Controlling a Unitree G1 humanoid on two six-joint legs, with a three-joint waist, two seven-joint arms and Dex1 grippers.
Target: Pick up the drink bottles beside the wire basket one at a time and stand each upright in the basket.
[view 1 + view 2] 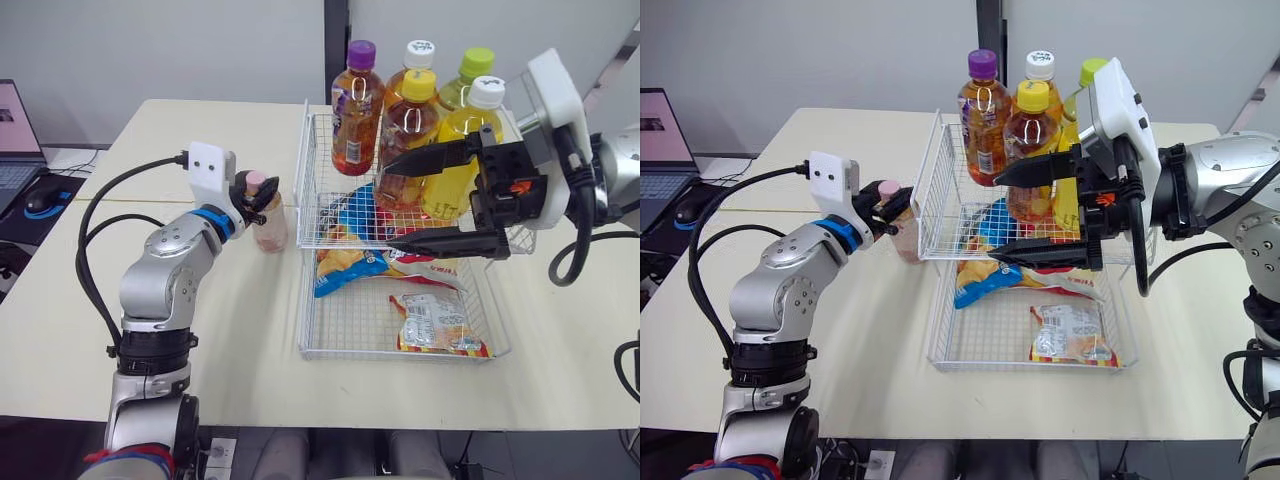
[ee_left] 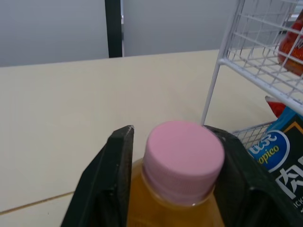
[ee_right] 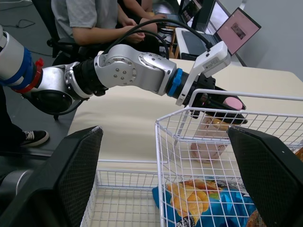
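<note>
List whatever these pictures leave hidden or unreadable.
- Pink-capped bottle: left wrist view, most of its body cut off by the bottom edge.
- Green-capped bottle: left eye view, most of its body hidden behind the yellow bottle.
- Snack packet: eye views, print too small to read.

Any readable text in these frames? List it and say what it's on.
"opico": in an oval on the blue snack bag. The start of the word is unclear, and the larger characters below it are cut off.
Labels on the standing bottles: too small to read.
Print on the red snack packet: blurred.
Laptop screen: unreadable.
On the pink-cap bottle: no text shows.
</note>
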